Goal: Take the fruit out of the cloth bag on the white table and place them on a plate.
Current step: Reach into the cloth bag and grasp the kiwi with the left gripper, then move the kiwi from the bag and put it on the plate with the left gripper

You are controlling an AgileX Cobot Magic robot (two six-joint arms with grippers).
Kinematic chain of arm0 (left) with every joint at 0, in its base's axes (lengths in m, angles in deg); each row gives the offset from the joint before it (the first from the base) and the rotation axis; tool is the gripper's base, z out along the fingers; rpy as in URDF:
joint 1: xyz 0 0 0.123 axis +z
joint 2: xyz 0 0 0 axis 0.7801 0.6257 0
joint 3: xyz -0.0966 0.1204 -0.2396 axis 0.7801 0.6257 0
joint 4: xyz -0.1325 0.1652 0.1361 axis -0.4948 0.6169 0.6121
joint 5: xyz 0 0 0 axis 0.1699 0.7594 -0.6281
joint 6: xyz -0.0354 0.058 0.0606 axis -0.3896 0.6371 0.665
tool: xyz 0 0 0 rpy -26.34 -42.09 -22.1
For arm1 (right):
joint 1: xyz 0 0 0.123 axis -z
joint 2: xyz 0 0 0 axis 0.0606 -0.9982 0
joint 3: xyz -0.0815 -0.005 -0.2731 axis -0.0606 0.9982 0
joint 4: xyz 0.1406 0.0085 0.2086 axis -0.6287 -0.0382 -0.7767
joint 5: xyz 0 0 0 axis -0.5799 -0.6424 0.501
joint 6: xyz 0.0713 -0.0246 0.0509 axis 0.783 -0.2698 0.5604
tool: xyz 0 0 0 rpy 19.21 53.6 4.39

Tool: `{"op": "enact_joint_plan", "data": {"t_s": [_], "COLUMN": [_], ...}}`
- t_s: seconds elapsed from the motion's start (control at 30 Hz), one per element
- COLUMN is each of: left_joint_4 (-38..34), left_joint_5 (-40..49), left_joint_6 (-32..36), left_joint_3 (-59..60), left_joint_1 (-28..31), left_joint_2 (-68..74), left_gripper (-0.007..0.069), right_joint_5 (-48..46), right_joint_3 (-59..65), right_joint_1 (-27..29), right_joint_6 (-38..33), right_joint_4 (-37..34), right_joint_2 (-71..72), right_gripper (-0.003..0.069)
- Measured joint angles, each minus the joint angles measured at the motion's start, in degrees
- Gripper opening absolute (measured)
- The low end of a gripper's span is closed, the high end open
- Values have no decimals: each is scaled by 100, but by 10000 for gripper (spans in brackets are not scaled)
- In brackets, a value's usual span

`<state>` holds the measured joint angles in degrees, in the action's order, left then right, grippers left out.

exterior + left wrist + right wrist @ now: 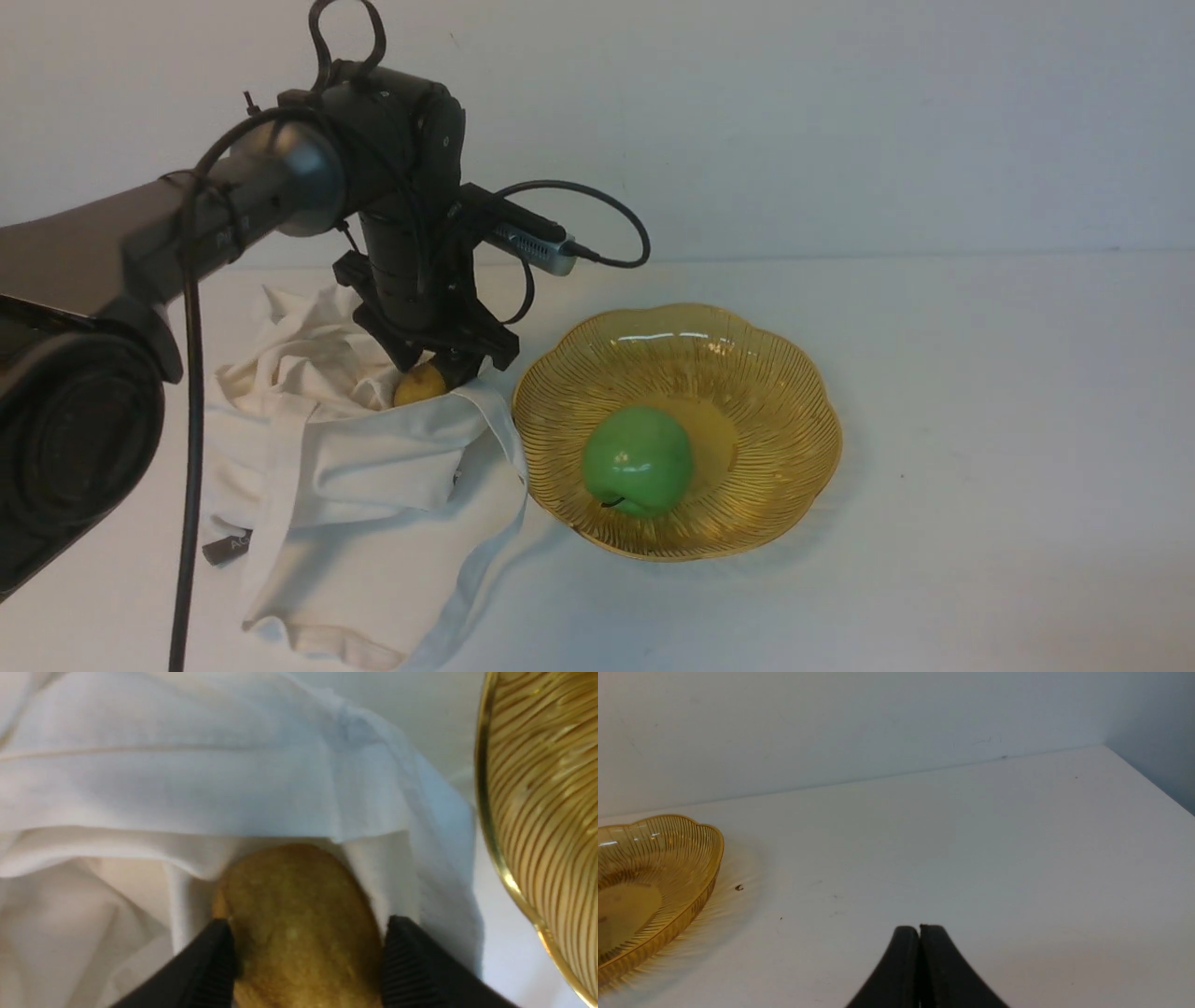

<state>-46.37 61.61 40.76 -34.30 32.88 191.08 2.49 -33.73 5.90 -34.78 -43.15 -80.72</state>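
The left gripper [308, 926] has its jaws closing on the fruit [292, 886] between them, bag [187, 788] around, plate [537, 788] just beside; the right gripper [919, 929] has jaws pressed together.

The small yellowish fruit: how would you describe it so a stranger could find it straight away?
Start at the crumpled off-white cloth bag on the white table, left of the amber plate. At the bag's open mouth, between the left gripper's jaws, sits the fruit. It is small, dull and yellow-brown, unlike the bigger glossy green apple in the plate.
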Motion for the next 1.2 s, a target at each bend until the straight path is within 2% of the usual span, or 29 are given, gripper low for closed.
{"op": "enact_joint_plan", "data": {"t_s": [0.07, 0.6, 0.8, 0.97, 1.13, 1.2], "left_joint_4": [-7, 133, 146, -450, -1930, -2201], "left_joint_5": [58, 173, 193, 207, 213, 220], "left_joint_6": [0, 0, 0, 7, 484, 662], "left_joint_3": [0, -18, -84, -243, -309, -309], "left_joint_1": [0, 10, 288, 458, 231, 74], "left_joint_2": [50, -578, -939, -1244, -1525, -1519], "left_gripper": [304, 296, 295, 288, 286, 286], "right_joint_5": [0, 0, 0, 0, 0, 0], "right_joint_3": [0, 0, 0, 0, 0, 0], "right_joint_1": [0, 0, 0, 0, 0, 0], "right_joint_6": [0, 0, 0, 0, 0, 0], "right_joint_4": [0, 0, 0, 0, 0, 0], "right_joint_2": [0, 0, 0, 0, 0, 0], "right_gripper": [-15, -15, -15, -15, -15, -15]}}
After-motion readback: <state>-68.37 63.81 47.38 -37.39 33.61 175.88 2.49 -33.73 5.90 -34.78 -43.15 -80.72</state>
